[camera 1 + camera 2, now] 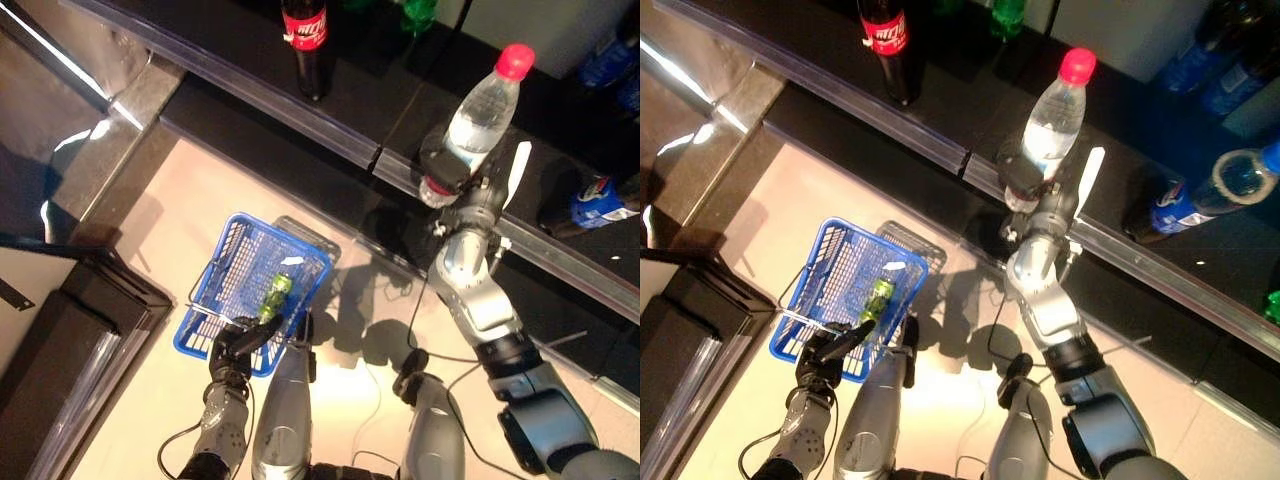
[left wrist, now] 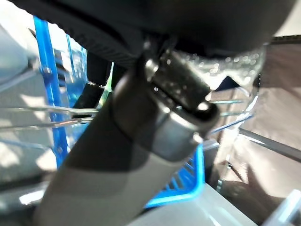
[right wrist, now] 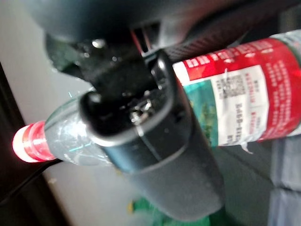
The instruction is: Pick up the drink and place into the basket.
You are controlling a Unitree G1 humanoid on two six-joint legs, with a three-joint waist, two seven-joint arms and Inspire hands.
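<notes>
My right hand [image 1: 452, 172] is shut on a clear water bottle [image 1: 486, 106] with a red cap, holding it upright over the dark shelf [image 1: 250, 70]. In the right wrist view my thumb [image 3: 155, 155] lies across the bottle's [image 3: 240, 94] red and green label. Lower left, a blue wire basket [image 1: 228, 268] hangs above the pale floor, and my left hand [image 1: 240, 345] is curled round its wire handle. Inside the basket lies a small green bottle [image 1: 276, 293]. The left wrist view shows the basket's blue wall [image 2: 47, 94] just past my hand.
A cola bottle [image 1: 305, 40] and a green bottle [image 1: 420, 12] stand on the shelf at the back. Blue-labelled bottles [image 1: 1200, 195] stand at the right. The shelf's metal front edge [image 1: 300, 125] runs diagonally. A dark cabinet [image 1: 80, 330] stands at the left.
</notes>
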